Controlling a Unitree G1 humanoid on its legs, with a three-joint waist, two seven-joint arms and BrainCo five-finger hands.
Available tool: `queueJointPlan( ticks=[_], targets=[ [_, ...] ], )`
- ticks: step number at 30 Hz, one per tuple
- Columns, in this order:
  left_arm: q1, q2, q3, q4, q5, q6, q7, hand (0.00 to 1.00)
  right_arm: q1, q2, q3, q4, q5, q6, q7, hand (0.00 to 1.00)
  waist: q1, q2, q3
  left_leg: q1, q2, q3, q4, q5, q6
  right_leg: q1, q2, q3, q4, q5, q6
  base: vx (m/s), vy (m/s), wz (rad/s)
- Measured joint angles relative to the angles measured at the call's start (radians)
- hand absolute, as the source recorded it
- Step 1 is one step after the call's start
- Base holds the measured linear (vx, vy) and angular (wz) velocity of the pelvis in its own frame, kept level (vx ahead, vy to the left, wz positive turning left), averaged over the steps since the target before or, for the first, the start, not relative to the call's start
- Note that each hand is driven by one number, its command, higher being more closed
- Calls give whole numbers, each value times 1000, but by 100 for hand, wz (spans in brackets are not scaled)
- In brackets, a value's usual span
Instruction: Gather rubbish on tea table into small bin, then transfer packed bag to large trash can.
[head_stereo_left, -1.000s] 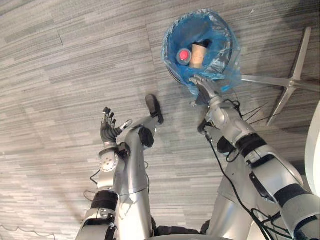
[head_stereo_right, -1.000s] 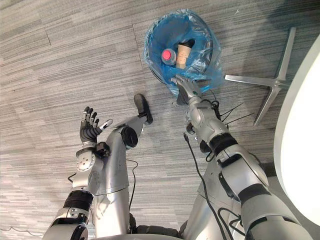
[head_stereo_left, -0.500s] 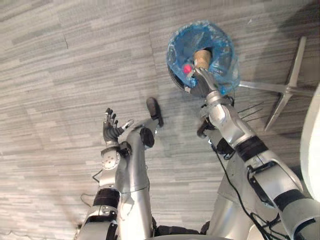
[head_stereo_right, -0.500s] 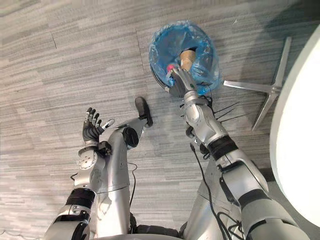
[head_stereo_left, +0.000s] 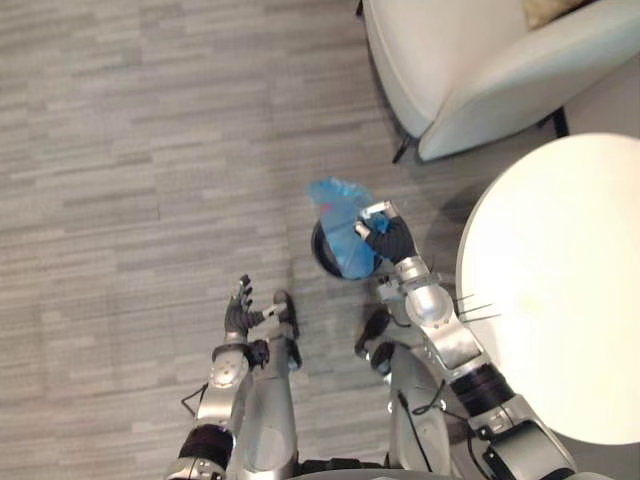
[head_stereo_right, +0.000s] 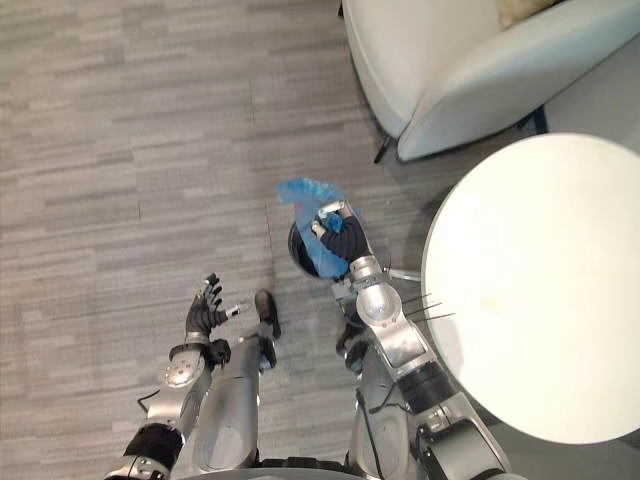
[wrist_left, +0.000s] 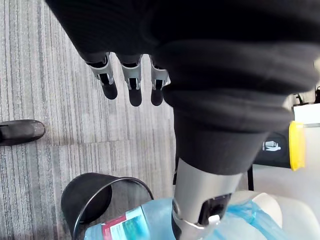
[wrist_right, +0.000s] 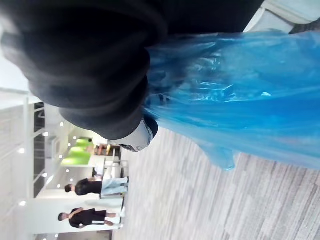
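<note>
Centre frame: right hand (head_stereo_left: 386, 238) clenched on the bunched neck of the blue bag (head_stereo_left: 338, 212), which hangs just over the bin (wrist_left: 89, 201). Left hand (head_stereo_left: 240, 313) open, lower left. Risk: the thin film may slip or tear under load, spilling onto the floor (head_stereo_left: 120, 150).

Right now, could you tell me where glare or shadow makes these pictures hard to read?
Left eye view: the round table glares pale, showing little surface detail, and the bin shows dark behind the blue bag. Right wrist view: bright highlights streak the bag gripped by the right hand. Left wrist view: the bin's inside is black shadow.
</note>
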Motion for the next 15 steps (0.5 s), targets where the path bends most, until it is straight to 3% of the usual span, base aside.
queueJointPlan(
  ticks=[4,9,10,11,12,14,15],
  targets=[
    [75,1,-30,-116,20,-2,-1,0,28,2,66,-79,0,-4,42,100,-11,-5,-79,118,-17,40,-73,0,-1,91,33,68,-122,56,16,133,52,-55],
    [42,1,-40,-277,55,-13,-19,0,3,-1,86,-145,4,-21,68,100,-13,-7,-80,184,-27,26,-56,-24,16,98,16,159,-12,51,31,20,49,-14],
    [30,4,-40,-295,56,-19,-19,0,-4,-1,83,-149,8,-21,69,100,-12,-10,-82,187,-26,13,-44,-30,20,110,16,194,1,39,58,-55,-32,56],
    [10,11,-42,-313,64,-25,-18,0,-16,2,84,-150,22,-22,70,100,-17,-14,-80,187,-20,-10,-26,-36,27,103,6,251,157,-72,59,-56,-63,92],
    [8,14,-54,-343,74,-29,-16,0,-23,8,87,-150,44,-22,81,100,-13,-20,-84,189,-30,-49,-13,-38,29,117,10,280,294,-143,57,-80,-125,96],
    [24,29,-57,-399,79,-34,-10,0,-52,14,106,-151,56,-22,85,100,14,-29,-94,178,-43,-82,-6,-35,23,142,15,296,265,-177,65,-93,-108,53],
    [30,29,-59,-429,81,-36,-8,0,-91,9,124,-153,74,-24,86,100,35,-14,-108,139,-38,-103,-6,-23,4,169,40,289,159,-185,59,-186,-108,32]
  ],
)
